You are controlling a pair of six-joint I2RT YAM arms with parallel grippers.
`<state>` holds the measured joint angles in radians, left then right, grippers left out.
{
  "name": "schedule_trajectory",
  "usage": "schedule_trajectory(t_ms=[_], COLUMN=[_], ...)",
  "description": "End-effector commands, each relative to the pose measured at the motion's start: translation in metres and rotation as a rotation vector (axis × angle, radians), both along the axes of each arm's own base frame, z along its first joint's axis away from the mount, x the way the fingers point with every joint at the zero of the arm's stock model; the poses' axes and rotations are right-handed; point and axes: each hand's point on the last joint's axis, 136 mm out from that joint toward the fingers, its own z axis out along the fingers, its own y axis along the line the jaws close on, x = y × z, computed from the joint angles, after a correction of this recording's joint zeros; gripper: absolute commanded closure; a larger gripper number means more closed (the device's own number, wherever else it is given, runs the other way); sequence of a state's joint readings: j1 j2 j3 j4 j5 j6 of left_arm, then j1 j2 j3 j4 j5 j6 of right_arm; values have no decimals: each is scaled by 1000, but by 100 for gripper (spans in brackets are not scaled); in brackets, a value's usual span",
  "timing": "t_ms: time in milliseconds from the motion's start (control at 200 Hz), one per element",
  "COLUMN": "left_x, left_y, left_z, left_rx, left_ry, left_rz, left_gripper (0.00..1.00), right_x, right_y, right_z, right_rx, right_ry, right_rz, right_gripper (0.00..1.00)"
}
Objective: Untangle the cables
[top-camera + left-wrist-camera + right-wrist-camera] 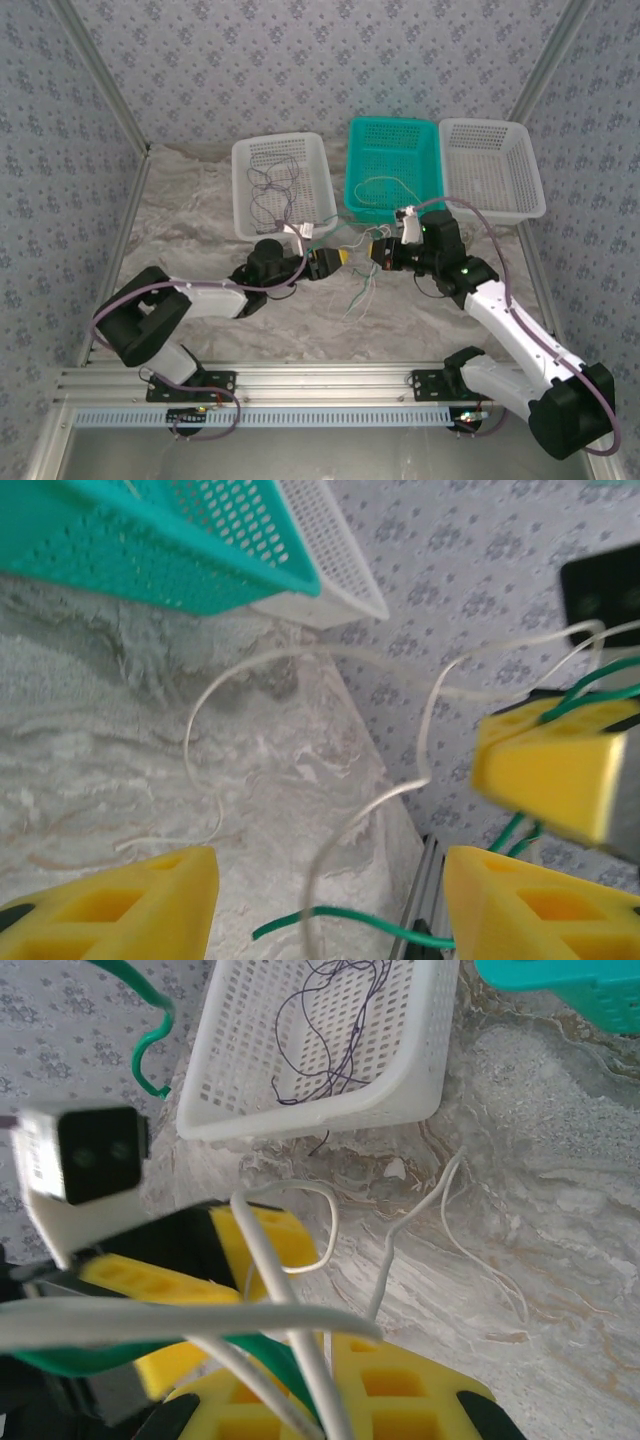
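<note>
- Relation: the left gripper (335, 262) and right gripper (378, 252) face each other tip to tip at mid-table, just in front of the teal basket (352, 160). The tangle of the green cable (350, 915) and white cable (150, 1318) hangs in the short gap between them.
- Lie of the strands: from that gap they trail down onto the table (200, 250) toward the near edge, and a separate yellowish cable lies in the teal basket. The long axis runs roughly front to back, across the line joining the two grippers.
- Nearer arm: both are at the tangle. The loose green end lies low between the left gripper's fingers (110, 905) and reaches the right-hand one.
- Left gripper: jaws wide apart, clamping nothing, though the white cable curls through the space ahead of them.
- Right gripper: jaws drawn close together on the green cable. White strands pass through the same narrow gap, and I judge them pinched too.
- Purple cables (272, 190): lying loose in the white basket (240, 160), well apart from both grippers.
- Judgement: the left gripper needs only a small advance and a closing of its jaws to take one strand.
</note>
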<state>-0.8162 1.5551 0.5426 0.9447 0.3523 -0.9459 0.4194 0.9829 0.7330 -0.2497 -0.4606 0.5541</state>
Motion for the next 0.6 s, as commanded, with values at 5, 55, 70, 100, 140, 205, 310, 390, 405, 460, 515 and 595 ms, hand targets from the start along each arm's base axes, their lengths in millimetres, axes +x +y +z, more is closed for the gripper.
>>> schedule_trajectory(t_ms=[5, 55, 70, 100, 140, 205, 310, 390, 405, 460, 515, 595], left_x=[2, 0, 0, -1, 0, -1, -1, -4, -5, -11, -17, -25], left_y=[-9, -12, -12, -13, -12, -7, 10, 23, 25, 33, 42, 60], left_z=[11, 14, 15, 18, 21, 32, 54, 76, 80, 94, 110, 134], left_rx=[-51, -71, -77, -85, -94, -107, -112, -106, -100, -68, -42, -29], left_ry=[-13, -17, -20, -28, -41, -84, -152, -207, -219, -262, -309, -379], left_rz=[11, 3, 2, 2, 6, 21, 70, 92, 93, 97, 107, 143], left_gripper=[49, 69, 77, 94, 100, 100, 100, 100, 100, 100, 100, 100], right_x=[3, 2, 3, 3, 4, 7, 11, 13, 12, 11, 9, 3], right_y=[3, 3, 3, 2, 0, -8, -35, -60, -63, -76, -88, -102], right_z=[19, 20, 20, 17, 13, 4, -26, -53, -58, -77, -96, -121], right_rx=[37, 37, 37, 30, 18, -19, -120, -176, -181, -203, -207, -236], right_ry=[-41, -44, -45, -43, -35, -20, 40, 102, 114, 151, 215, 278], right_rz=[-8, -8, -8, -14, -26, -65, -191, -298, -313, -358, -412, -451], right_gripper=[100, 100, 100, 100, 100, 100, 97, 95, 95, 94, 93, 92])
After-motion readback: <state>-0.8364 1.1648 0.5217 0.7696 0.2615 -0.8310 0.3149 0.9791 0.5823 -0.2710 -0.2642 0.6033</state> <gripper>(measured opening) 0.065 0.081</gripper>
